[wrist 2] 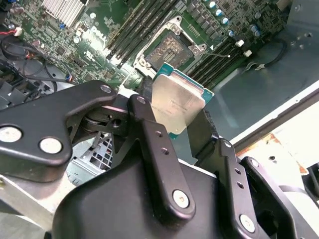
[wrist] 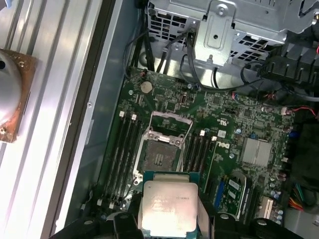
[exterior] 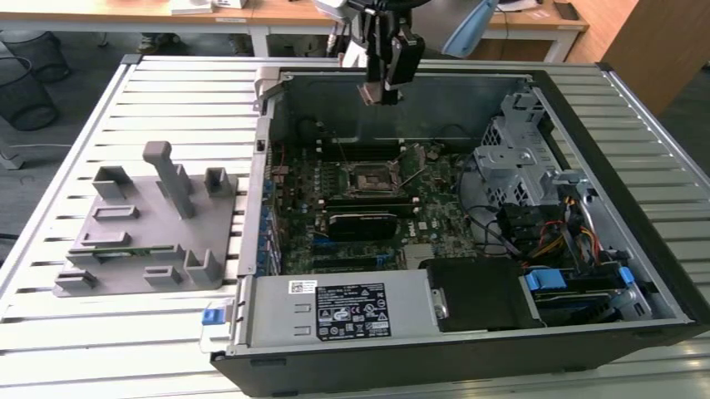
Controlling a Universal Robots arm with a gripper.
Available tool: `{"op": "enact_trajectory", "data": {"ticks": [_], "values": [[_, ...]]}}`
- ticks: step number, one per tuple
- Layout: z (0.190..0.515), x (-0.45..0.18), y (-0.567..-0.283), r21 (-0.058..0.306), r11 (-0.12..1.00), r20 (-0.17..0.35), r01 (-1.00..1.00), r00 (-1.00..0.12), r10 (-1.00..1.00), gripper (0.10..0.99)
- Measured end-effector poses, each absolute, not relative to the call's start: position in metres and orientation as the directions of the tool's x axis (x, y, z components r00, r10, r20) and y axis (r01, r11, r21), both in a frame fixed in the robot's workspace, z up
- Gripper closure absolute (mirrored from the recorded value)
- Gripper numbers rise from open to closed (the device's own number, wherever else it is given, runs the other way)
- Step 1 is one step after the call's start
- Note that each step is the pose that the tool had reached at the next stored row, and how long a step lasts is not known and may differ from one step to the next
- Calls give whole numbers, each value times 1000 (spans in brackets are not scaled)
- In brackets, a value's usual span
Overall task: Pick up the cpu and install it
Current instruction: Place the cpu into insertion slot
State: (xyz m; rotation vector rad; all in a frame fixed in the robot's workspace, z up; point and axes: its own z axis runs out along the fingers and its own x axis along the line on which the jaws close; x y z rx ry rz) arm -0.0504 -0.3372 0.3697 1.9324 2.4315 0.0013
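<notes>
My gripper [exterior: 381, 93] hangs above the inside of the open computer case [exterior: 621, 166], shut on the cpu. The cpu [wrist 2: 178, 99] is a small square chip with a pale silvery top and a green rim, pinched by its edges between the black fingers [wrist 2: 149, 129]. In the first wrist view the cpu [wrist: 168, 206] sits between the fingertips of the gripper [wrist: 168, 219], a little off from the open socket [wrist: 159, 155]. The socket [exterior: 367, 176] lies in the middle of the green motherboard [exterior: 433, 208], its frame lifted and its contact field bare.
A grey plastic holder [exterior: 150, 224] with upright posts stands on the slatted table at the exterior view's left. Inside the case are a metal drive cage [exterior: 516, 158], bundled cables [exterior: 566, 241] and a power supply [exterior: 344, 309]. A round metal part [wrist: 10, 94] rests on the table.
</notes>
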Motion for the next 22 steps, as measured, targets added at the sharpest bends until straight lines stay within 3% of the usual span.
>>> {"op": "enact_trajectory", "data": {"ticks": [14, 22], "values": [[358, -50, -335, 23, 108, -35, 994, -107, 994, 557], [348, -50, -334, 25, 95, -49, 995, -94, 994, 557]]}}
